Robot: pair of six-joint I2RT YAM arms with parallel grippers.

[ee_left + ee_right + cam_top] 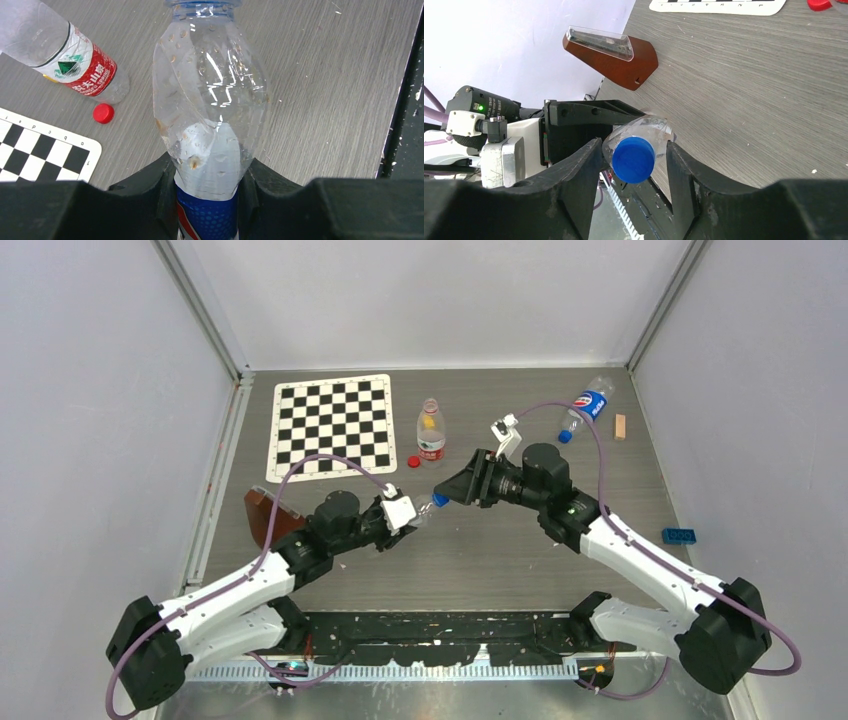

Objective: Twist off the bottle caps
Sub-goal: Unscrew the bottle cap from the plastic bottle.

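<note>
Looks roughly a third done. Starting at the left: got the left hand point(210, 162) clenched on the held bottle point(210, 100) down by its blue label, tipped on its side above the counter point(480, 560) with the neck aimed right. A bit further back, can spot the red cap point(413, 462) already off, lying on the counter just beside the red bottle point(431, 435), upright with a bare neck, so calling that one finished. Back to the held one: still wearing the held cap point(634, 159), blue, with the right hand point(634, 147) released around it, fingers point(579, 175) either side and a sliver of gap showing on both, so no grip yet going by the wrist view. Guessing the next bit needs a squeeze on that cap and a twist against the left hand's hold. Way over right, near the back corner, can see the far bottle point(588, 403) lying down with the far cap point(565, 436), also blue, on and untouched. So one off, one lined up, one to go. Counting up: three bottles, three caps (one red, two blue), two hands. Also kicking about, one each: brown wedge point(268, 515), checkerboard point(333, 425), wooden block point(620, 426), blue brick point(680, 535). Plus a yellow bit point(430, 423) by the red bottle, too small to make out.
</note>
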